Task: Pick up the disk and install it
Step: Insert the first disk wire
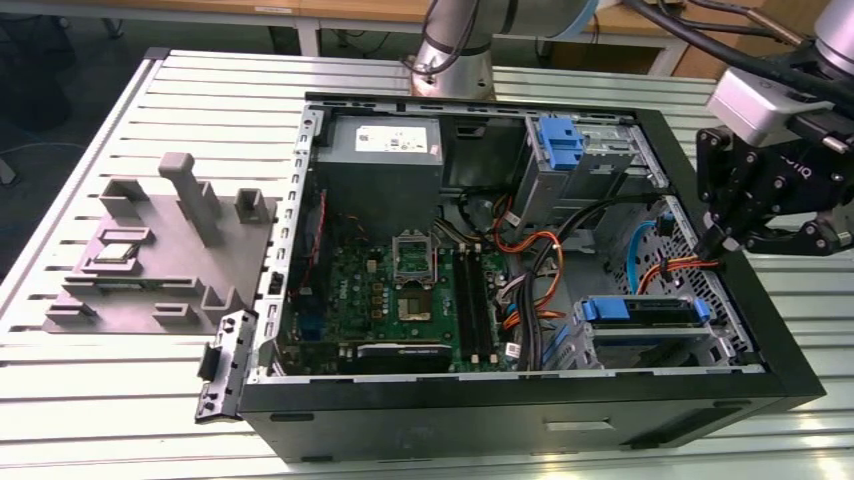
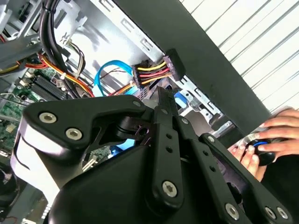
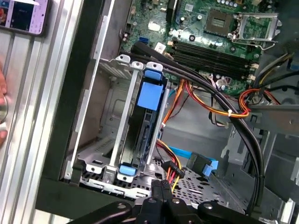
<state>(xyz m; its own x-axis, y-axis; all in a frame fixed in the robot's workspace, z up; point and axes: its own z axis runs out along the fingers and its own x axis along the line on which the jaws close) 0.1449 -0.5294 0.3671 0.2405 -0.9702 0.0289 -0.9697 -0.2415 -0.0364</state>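
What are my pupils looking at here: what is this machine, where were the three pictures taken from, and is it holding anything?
It is a robot arm ending in a pincer. The exterior view looks from off the arm at an open computer case on a slatted table, beside a grey fixture. Both wrist views come from cameras riding on the arm, looking into the case. The pincer hangs over the case's edge, shut and holding nothing. The disk, with its blue bracket, sits in a metal cage inside the case.

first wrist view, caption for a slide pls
Pincer shut above the power connector, beside the disk seated in its bay of the open computer case.
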